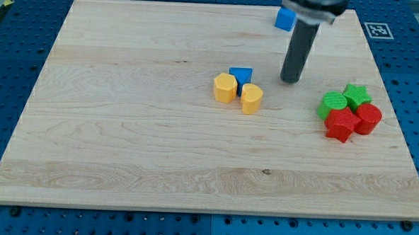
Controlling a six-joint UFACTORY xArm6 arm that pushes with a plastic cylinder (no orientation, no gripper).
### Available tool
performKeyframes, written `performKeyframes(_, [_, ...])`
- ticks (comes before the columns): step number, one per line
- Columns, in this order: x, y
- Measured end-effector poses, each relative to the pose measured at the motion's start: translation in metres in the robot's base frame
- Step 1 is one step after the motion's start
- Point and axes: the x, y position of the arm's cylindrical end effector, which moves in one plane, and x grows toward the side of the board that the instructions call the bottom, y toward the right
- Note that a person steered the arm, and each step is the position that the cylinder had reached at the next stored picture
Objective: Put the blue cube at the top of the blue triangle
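The blue cube (284,19) lies near the board's top edge, right of centre, partly hidden by the arm. The blue triangle (240,75) sits near the board's middle, touching a yellow block (225,88) at its lower left and a yellow heart-shaped block (251,98) at its lower right. My tip (290,80) rests on the board to the right of the blue triangle and well below the blue cube, touching no block.
A cluster at the view's right holds two green blocks (331,105), (355,95) and two red blocks (341,125), (368,118). The wooden board (124,128) lies on a blue perforated table. A marker tag (378,30) sits at the top right corner.
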Motion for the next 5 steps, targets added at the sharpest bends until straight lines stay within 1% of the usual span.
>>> performKeyframes(1, [-0.050,0.030])
performKeyframes(2, [-0.095,0.081])
performKeyframes(3, [-0.157,0.097])
performKeyframes(4, [-0.181,0.084])
performKeyframes(5, [-0.181,0.046])
